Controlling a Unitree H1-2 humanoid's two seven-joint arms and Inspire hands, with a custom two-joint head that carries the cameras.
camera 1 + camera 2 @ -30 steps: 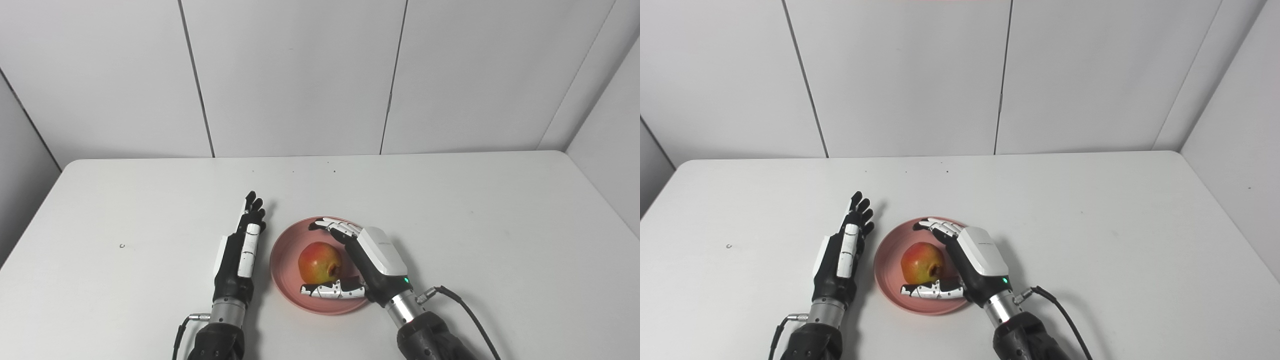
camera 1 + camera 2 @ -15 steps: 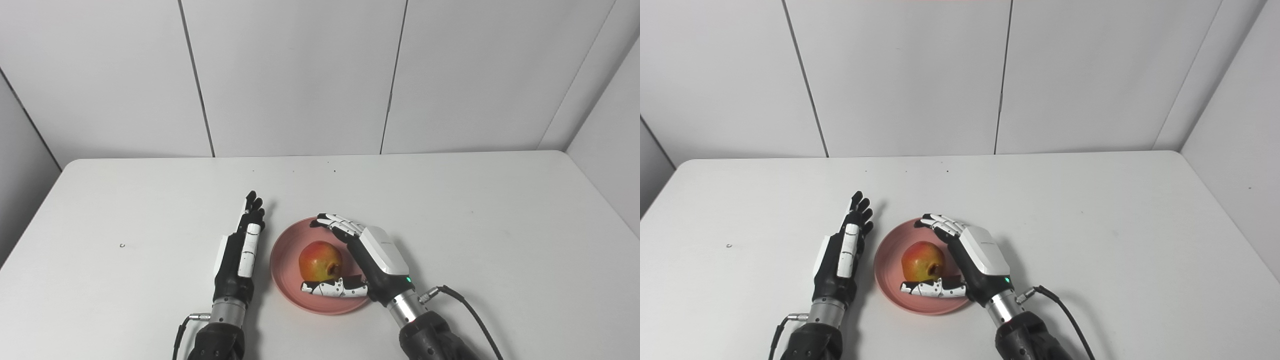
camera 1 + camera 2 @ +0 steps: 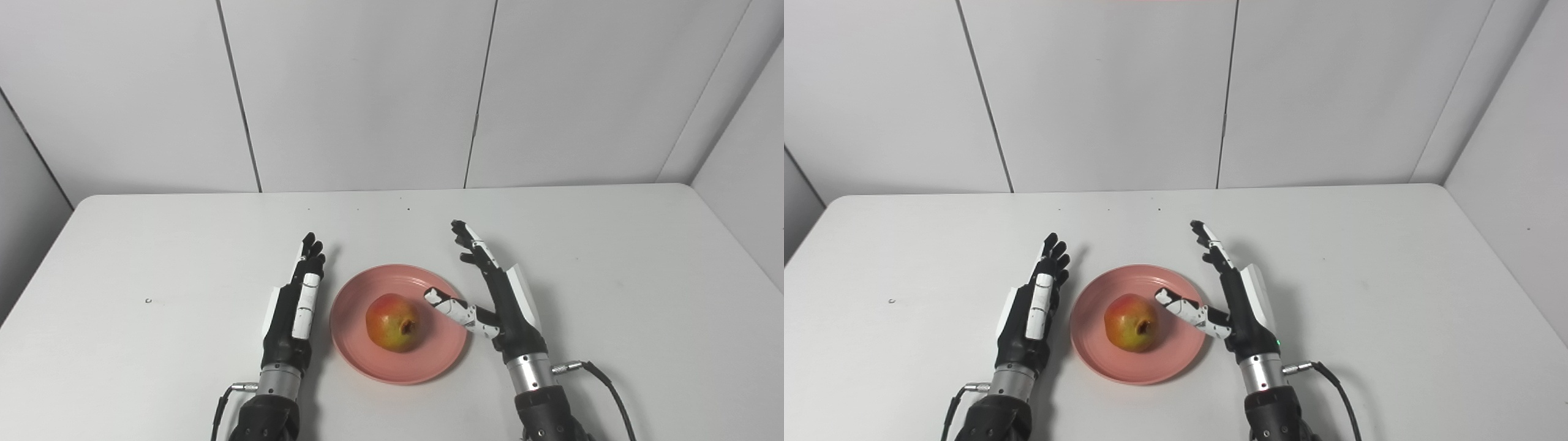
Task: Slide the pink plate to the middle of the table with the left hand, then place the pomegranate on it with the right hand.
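The pink plate [image 3: 367, 361] sits on the white table near its front middle. The red-yellow pomegranate [image 3: 392, 313] lies on the plate, free of both hands. My right hand [image 3: 499, 294] is open just right of the plate, fingers straight and pointing away, its thumb reaching over the plate's right rim without touching the fruit. My left hand [image 3: 297, 297] is open and flat, edge-on, just left of the plate, holding nothing.
The white table [image 3: 612, 257] spreads wide on both sides, with grey wall panels behind. A tiny dark speck [image 3: 149, 301] lies at the left. A black cable [image 3: 603, 383] trails from my right wrist.
My right hand has let go of the pomegranate, opened its fingers and drawn back to the right off the plate. The pomegranate stays on the plate. The left hand has not moved.
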